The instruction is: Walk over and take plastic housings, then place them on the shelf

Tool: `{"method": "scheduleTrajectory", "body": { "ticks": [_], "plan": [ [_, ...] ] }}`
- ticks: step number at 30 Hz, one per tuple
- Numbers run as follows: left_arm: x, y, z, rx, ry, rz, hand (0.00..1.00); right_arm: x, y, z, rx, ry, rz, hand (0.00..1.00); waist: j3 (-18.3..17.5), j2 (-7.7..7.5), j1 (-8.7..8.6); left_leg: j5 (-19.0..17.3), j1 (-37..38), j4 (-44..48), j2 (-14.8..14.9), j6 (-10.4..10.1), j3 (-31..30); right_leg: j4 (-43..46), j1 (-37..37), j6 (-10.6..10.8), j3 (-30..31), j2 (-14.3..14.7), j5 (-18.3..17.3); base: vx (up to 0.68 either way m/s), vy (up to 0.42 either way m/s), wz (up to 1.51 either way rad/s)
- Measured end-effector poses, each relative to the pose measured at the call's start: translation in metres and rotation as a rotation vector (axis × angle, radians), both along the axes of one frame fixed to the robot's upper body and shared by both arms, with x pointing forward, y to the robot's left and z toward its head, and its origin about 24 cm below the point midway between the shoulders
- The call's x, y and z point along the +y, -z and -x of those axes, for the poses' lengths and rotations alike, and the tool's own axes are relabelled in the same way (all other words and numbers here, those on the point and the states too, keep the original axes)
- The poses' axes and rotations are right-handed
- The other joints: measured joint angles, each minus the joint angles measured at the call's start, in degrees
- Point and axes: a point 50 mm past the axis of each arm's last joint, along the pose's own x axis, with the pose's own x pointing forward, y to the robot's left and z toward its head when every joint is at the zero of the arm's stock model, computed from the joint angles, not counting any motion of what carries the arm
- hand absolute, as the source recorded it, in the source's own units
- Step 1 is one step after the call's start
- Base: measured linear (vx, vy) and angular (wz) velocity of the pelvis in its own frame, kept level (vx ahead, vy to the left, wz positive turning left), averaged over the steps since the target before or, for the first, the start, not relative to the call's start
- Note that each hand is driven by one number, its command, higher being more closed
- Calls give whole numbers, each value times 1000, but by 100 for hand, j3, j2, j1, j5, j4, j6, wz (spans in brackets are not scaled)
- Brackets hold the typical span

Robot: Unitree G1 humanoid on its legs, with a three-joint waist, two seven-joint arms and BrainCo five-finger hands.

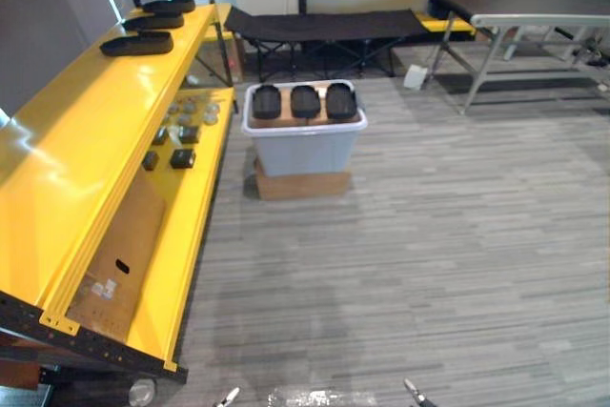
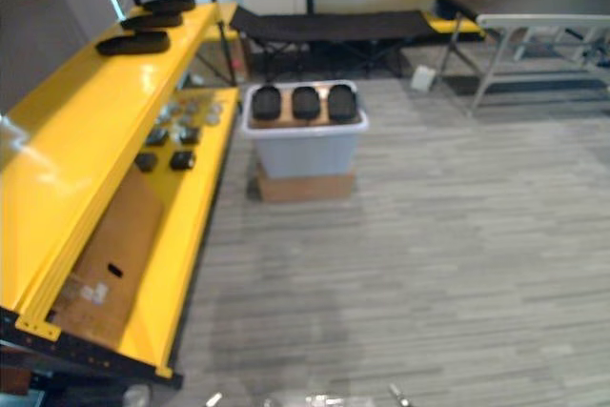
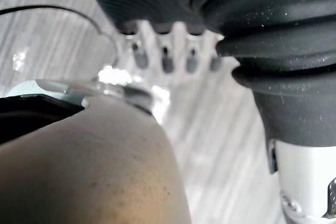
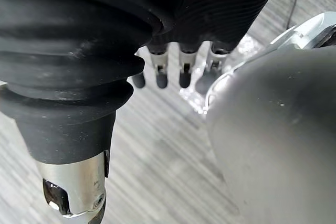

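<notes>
Three black plastic housings lie side by side on a cardboard sheet across the top of a pale grey bin, a few steps ahead on the floor. Three more black housings sit in a row on the far end of the yellow shelf's top level at my left. My left hand hangs low beside me, fingers straight and holding nothing. My right hand hangs the same way, open and empty, over the grey floor.
The bin stands on a flat brown box. The shelf's lower level holds small dark parts and a cardboard sheet. A black folding cot and a conveyor table stand behind the bin.
</notes>
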Motion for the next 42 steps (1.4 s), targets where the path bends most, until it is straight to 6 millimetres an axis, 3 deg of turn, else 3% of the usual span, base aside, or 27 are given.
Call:
{"method": "scheduleTrajectory", "body": {
  "ticks": [3, 6, 7, 8, 10, 12, 15, 16, 18, 19, 20, 22, 23, 25, 28, 29, 30, 31, 33, 34, 35, 36, 37, 39, 40, 41, 42],
  "plan": [
    [0, 0, -1, -2, 1, 0, 0, -1, 0, 1, -12, 59, -6, 0, 18, -19, 4, -99, -50, 2, -84, 109, -48, 785, -290, 89, -96, -238, -321, 29, 82, 19],
    [1, 0, -2, -1, 32, -5, 0, -3, -2, -9, -62, 105, -4, 0, 207, 7, -6, -120, 129, 6, 19, 254, -49, 2329, -916, 140, -65, -414, -343, 49, 84, -5],
    [4, -2, -7, -8, 46, -16, 0, -1, -2, -5, -60, 123, -13, 0, 294, 38, -44, -170, 247, 33, 102, 315, -114, 2626, -1033, 16, -56, -390, -551, 89, 71, 16],
    [8, -2, -9, -8, 48, -25, 0, 8, 1, 5, -34, 130, -44, 0, 324, -53, -41, -219, 312, 33, 182, 295, -196, 2497, -1041, -83, 68, -261, -779, 53, 37, 26],
    [11, -3, -12, -15, 43, -34, 0, 13, 3, 17, -8, 170, -71, 0, 355, -114, -39, -283, 316, 35, 289, 249, -273, 2257, -1266, -127, 109, -127, -820, 134, -13, 18],
    [9, -3, -13, -21, 17, -24, 0, 12, 4, 30, 32, 198, -83, 0, 378, -65, -64, -369, 340, 37, 407, 154, -275, 1965, -1552, -108, 99, -8, -758, 179, -23, 4],
    [7, -2, -9, -33, -83, -3, 0, 19, 5, 55, 78, 233, -122, 0, 374, -61, -78, -675, 738, 45, 470, -211, -40, 1535, -1845, -229, 55, -13, -315, 269, -47, -18],
    [7, -2, -9, -38, -94, 0, 0, 20, 5, 59, 87, 226, -126, 0, 370, -57, -88, -787, 806, 122, 484, -236, 1, 1521, -1870, -231, 48, -25, -243, 169, -52, -18],
    [5, -4, -15, -83, -143, 16, 0, 26, 5, 65, 93, 212, -145, 0, 358, -52, -89, -1389, 769, 754, 618, -394, 56, 1713, -2054, -332, 49, -43, -195, 336, -167, -21],
    [0, -4, -16, -99, -177, 28, 0, 21, 4, 66, 85, 191, -137, 0, 287, 69, -142, -1743, 714, 1095, 836, -523, 101, 1990, -2167, -468, -9, 43, -121, 468, -237, -16],
    [-1, -4, -12, -96, -199, 35, 0, 17, 4, 66, 77, 183, -131, 0, 206, 164, -169, -1817, 700, 1276, 977, -623, 137, 2039, -2155, -475, -80, 135, -103, 554, -262, -10],
    [-4, -5, -20, -129, -244, 47, 0, 5, 3, 58, 47, 150, -85, 0, 127, 216, -163, -1723, -53, 3185, 1460, -805, 107, 1815, -1884, -864, -183, 429, -114, 515, -262, -11],
    [-2, -8, -34, -166, -243, 47, 0, -11, 0, 42, -5, 125, -25, 0, 169, 366, -147, -1580, -811, 4833, 1880, -692, 233, 1423, -1457, -882, -195, 615, -110, 390, -232, -8],
    [-5, -9, -43, -185, -237, 56, 0, -26, -4, 26, -55, 109, 27, 0, 293, 419, -141, -1612, -1144, 5596, 2022, -646, 328, 1021, -883, -885, -173, 706, -113, 513, -226, -5],
    [-11, -10, -50, -221, -222, 67, 0, -38, -13, -19, -192, 68, 94, 0, 334, 449, 113, -1678, -1752, 5122, 1467, -529, 320, 485, -107, -884, 102, 572, -193, 443, -76, -32],
    [-15, -12, -54, -245, -204, 73, 0, -39, -18, -41, -255, 48, 110, 0, 352, 464, 188, -1590, -2140, 4084, 1072, -479, 281, 451, 48, -833, 149, 450, -362, 413, 41, -27],
    [-17, -12, -53, -249, -202, 80, 0, -40, -20, -48, -271, 36, 115, 0, 356, 471, 223, -1382, -2224, 3421, 896, -453, 270, 463, 99, -819, 170, 403, -450, 303, 113, -18],
    [-19, -10, -47, -237, -194, 89, 0, -41, -22, -54, -288, 23, 125, 0, 395, 544, 330, -863, -2344, 2195, 674, -511, 174, 456, 203, -764, 237, 389, -626, 227, 120, -21],
    [-20, -6, -29, -194, -204, 91, 0, -35, -22, -59, -287, -8, 120, 0, 423, 598, 487, -175, -2510, 1984, 696, -502, 9, 404, 431, -745, 406, 479, -810, 358, 209, -39],
    [-17, -3, -10, -147, -237, 85, 0, -26, -20, -56, -275, -32, 99, 0, 409, 524, 546, 227, -2507, 2160, 667, -163, 27, 343, 599, -739, 538, 467, -980, 578, 286, -25],
    [-14, -2, -4, -123, -233, 76, 0, -22, -18, -57, -266, -35, 80, 0, 434, 417, 555, 5, -2666, 2630, 668, 125, 110, 423, 668, -730, 538, 378, -1149, 534, 233, -9],
    [-12, -2, -4, -117, -230, 69, 0, -22, -18, -58, -265, -36, 78, 0, 472, 391, 583, -229, -2759, 2911, 676, 224, 130, 500, 680, -746, 545, 357, -1193, 535, 197, -2],
    [-11, -2, -3, -109, -226, 64, 0, -21, -18, -57, -247, -45, 74, 0, 498, 338, 624, -604, -2827, 3272, 668, 308, 144, 617, 688, -611, 584, 325, -1086, 516, 192, 1],
    [-7, -1, -1, -94, -206, 46, 0, -16, -14, -50, -204, -80, 80, 0, 511, 206, 611, -820, -2446, 3068, 438, 420, 133, 1698, 443, -379, 721, 57, -1064, 547, 243, 15],
    [-2, -2, -2, -98, -199, 27, 0, -11, -12, -46, -188, -85, 65, 0, 495, 88, 613, -828, -2008, 2649, 229, 423, 117, 3275, -183, 303, 798, -299, -964, 479, 215, 15],
    [0, -2, -2, -101, -198, 18, 0, -7, -10, -44, -180, -90, 56, 0, 492, 39, 595, -833, -1804, 2477, 131, 427, 104, 4028, -498, 614, 869, -445, -859, 477, 165, 22],
    [2, -3, -4, -113, -194, -4, 0, -2, -8, -38, -158, -109, 59, 0, 500, -14, 539, -864, -1381, 2201, 22, 432, 75, 5053, -951, 536, 769, -692, -898, 569, 171, 17]
  ]
}}
